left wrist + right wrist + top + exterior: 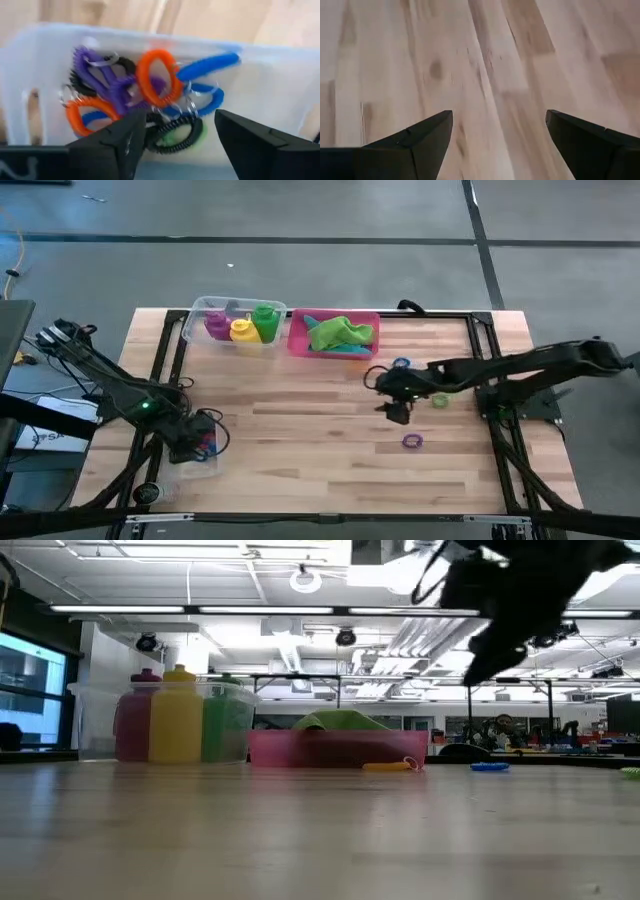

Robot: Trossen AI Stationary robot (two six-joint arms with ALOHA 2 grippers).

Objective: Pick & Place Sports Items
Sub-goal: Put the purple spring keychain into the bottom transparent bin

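Note:
My left gripper (197,442) (180,135) hangs open, pointing down into a clear tub (190,460) (280,90) at the table's near left. In the tub lie several coiled rings (150,95), orange, purple, blue, black and green. A black ring over a green one (175,139) lies below the gap between the fingers. My right gripper (397,408) (499,135) stands open above bare wood at mid table. A blue ring (401,364), a green ring (439,399) and a purple ring (413,441) lie flat on the table around it.
At the far edge, a clear tub (200,310) holds purple, yellow and green bottles (241,326). Beside it, a pink tray (296,340) holds a green cloth (338,332) over a teal one. The low view also shows an orange ring (388,766) in front of the tray.

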